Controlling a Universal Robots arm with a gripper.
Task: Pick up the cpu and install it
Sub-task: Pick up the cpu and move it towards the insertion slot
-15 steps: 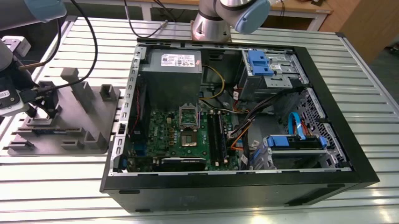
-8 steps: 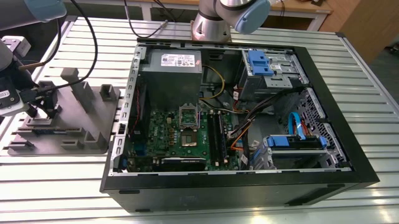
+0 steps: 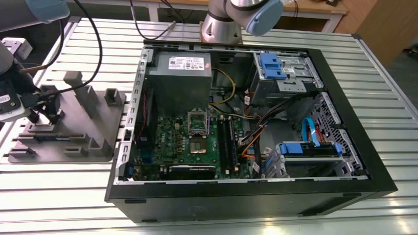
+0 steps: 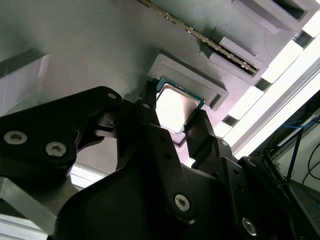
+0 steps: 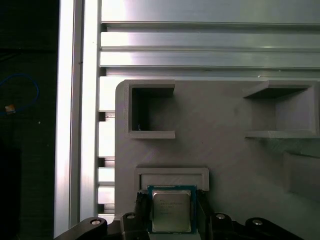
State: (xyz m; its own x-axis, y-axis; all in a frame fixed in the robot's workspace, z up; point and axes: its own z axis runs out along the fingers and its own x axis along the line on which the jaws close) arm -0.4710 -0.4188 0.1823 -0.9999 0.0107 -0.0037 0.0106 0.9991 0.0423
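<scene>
The gripper (image 5: pixel 171 220) grasps the cpu (image 5: pixel 171 207), one finger (image 4: pixel 150 117) pressed against each of two opposite edges. The cpu lies flat in a shallow framed pocket near the edge of the grey holder (image 5: pixel 225 150).

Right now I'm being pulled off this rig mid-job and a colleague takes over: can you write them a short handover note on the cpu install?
Claw: down at the cpu; it has closed on it.
Cpu: lying on the grey holder plate, which sits to the exterior view's left of the open computer case.
Done: claw positioned at the chip.
Left: the cpu is not yet lifted off the plate, nor installed on the green board inside the case.
</scene>
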